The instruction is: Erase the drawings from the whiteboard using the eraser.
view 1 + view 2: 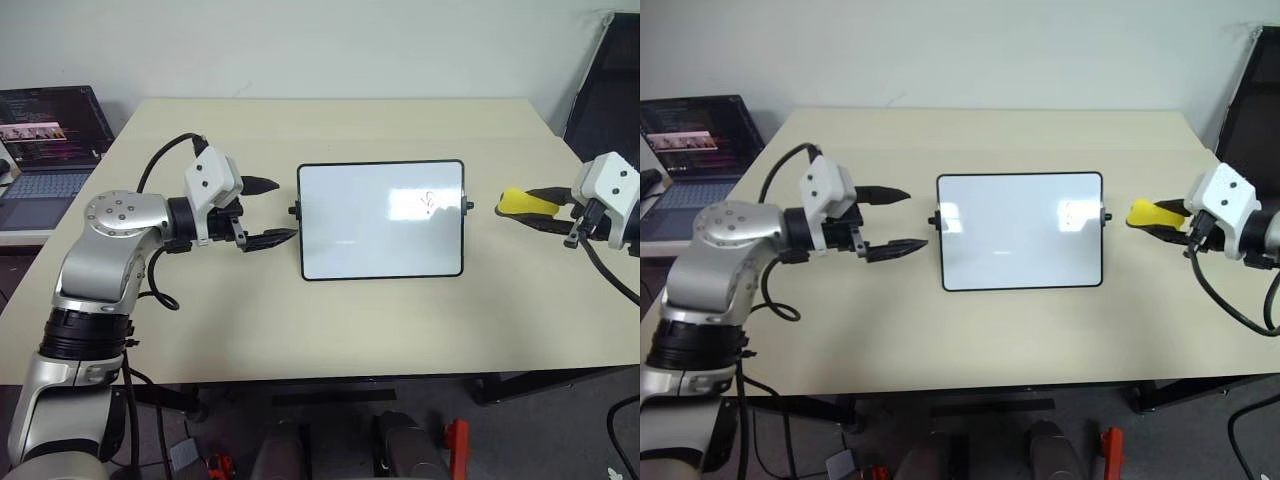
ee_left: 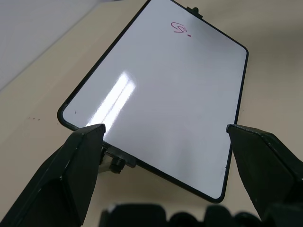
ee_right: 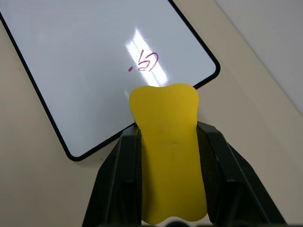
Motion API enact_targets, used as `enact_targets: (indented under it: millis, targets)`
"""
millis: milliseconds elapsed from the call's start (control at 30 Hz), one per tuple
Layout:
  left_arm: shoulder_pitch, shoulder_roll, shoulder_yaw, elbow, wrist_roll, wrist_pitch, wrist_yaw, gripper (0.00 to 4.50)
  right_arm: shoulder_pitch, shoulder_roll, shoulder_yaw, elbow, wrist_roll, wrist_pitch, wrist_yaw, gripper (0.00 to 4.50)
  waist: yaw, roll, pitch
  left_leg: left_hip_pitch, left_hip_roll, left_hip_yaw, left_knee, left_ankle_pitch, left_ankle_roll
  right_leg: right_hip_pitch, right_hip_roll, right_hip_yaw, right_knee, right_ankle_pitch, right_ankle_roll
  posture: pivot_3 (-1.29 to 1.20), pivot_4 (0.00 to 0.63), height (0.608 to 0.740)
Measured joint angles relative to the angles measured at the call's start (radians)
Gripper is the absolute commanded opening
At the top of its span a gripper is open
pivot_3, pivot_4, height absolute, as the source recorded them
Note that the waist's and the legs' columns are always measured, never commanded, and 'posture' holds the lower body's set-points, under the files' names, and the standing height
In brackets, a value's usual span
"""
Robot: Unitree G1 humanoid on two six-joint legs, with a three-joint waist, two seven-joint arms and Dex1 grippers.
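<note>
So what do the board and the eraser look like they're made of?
Whiteboard: glossy white surface, likely coated metal or plastic, given the bright glare streaks; thin black frame looks like plastic. Eraser: matte yellow, probably foam or soft plastic, with no glare on it.

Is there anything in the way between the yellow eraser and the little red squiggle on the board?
No. The small yellow block eraser, held in the right gripper, sits just off the glossy black-framed whiteboard. Bare table and board lie between it and the red-purple scribble.

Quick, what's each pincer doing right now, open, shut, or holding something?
Left pincer: open, empty, beside the whiteboard.
Right pincer: shut on the eraser.
</note>
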Motion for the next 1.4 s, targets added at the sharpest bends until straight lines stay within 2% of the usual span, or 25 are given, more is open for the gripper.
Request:
enact_targets:
  millis: [133,300,433,567,900,1067,1167,1200,1267,1400]
  targets:
    - [0.000,-0.002,0.000,0.001,0.000,-0.001,0.000,4.50,-0.043,0.064,0.002,-0.002,0.005,0.000,-0.025,1.22,-0.002,0.000,0.000,0.000,0.000,0.000,0.000,0.000,0.000,0.000,0.000,0.000,0.000,0.000,0.000,0.00,0.150,0.740]
    - [0.001,-0.008,-0.002,0.004,0.002,-0.003,0.001,4.50,-0.168,0.261,0.064,0.005,-0.050,-0.028,-0.183,1.22,-0.007,0.000,0.000,0.001,0.000,-0.001,0.000,0.000,0.000,0.000,0.001,0.000,0.002,0.000,0.000,0.00,0.150,0.740]
    - [0.004,-0.013,-0.002,0.005,0.007,-0.005,0.003,4.50,-0.241,0.398,0.115,0.138,-0.159,-0.083,-0.356,1.22,-0.001,0.000,0.000,0.000,0.000,0.000,0.001,0.000,0.000,0.000,0.000,0.000,0.001,0.003,-0.004,0.00,0.150,0.740]
    - [0.005,-0.018,-0.003,0.006,0.017,-0.005,0.004,4.50,-0.277,0.466,0.155,0.253,-0.229,-0.142,-0.444,1.22,0.005,0.000,0.000,-0.001,0.000,-0.001,0.001,0.000,0.000,0.000,0.000,-0.001,0.001,0.003,-0.005,0.00,0.150,0.740]
    - [0.012,-0.020,-0.002,0.001,0.018,0.003,0.010,4.50,-0.249,0.523,0.202,0.464,-0.282,-0.321,-0.446,1.21,-0.003,-0.002,-0.001,0.002,0.000,-0.001,0.001,0.000,-0.001,0.002,0.000,0.000,0.002,0.003,-0.005,0.00,0.150,0.740]
    - [0.012,-0.026,-0.002,-0.006,0.017,0.007,0.021,4.50,-0.157,0.574,0.200,0.486,-0.231,-0.385,-0.356,1.21,-0.011,-0.006,-0.004,0.005,0.001,-0.001,0.003,0.000,-0.001,0.005,0.001,0.000,0.003,0.003,-0.001,0.00,0.150,0.740]
    - [0.014,-0.028,-0.002,-0.009,0.016,0.009,0.023,4.50,-0.100,0.589,0.216,0.473,-0.217,-0.390,-0.293,1.21,-0.017,-0.007,-0.005,0.012,0.001,-0.002,0.005,0.000,0.000,0.013,0.002,0.000,0.002,0.005,0.000,0.00,0.150,0.740]
    - [0.017,-0.028,-0.001,-0.013,0.016,0.011,0.024,4.50,-0.078,0.591,0.224,0.464,-0.216,-0.389,-0.276,1.21,-0.019,-0.007,-0.005,0.017,0.001,-0.002,0.004,0.000,0.000,0.018,0.002,0.000,0.001,0.002,-0.005,0.00,0.150,0.740]
    - [0.020,-0.028,-0.001,-0.026,0.016,0.014,0.024,4.50,-0.063,0.600,0.232,0.456,-0.207,-0.383,-0.263,1.21,-0.026,-0.007,-0.005,0.023,0.001,-0.001,0.005,0.000,0.000,0.023,0.001,0.001,0.001,0.002,-0.006,0.00,0.150,0.740]
    - [0.020,-0.031,-0.001,-0.028,0.015,0.018,0.024,4.50,-0.121,0.607,0.219,0.499,-0.214,-0.378,-0.346,1.21,-0.032,-0.007,-0.004,0.023,0.001,-0.001,0.005,0.002,0.002,0.022,0.001,0.002,0.002,0.004,-0.007,0.00,0.150,0.740]
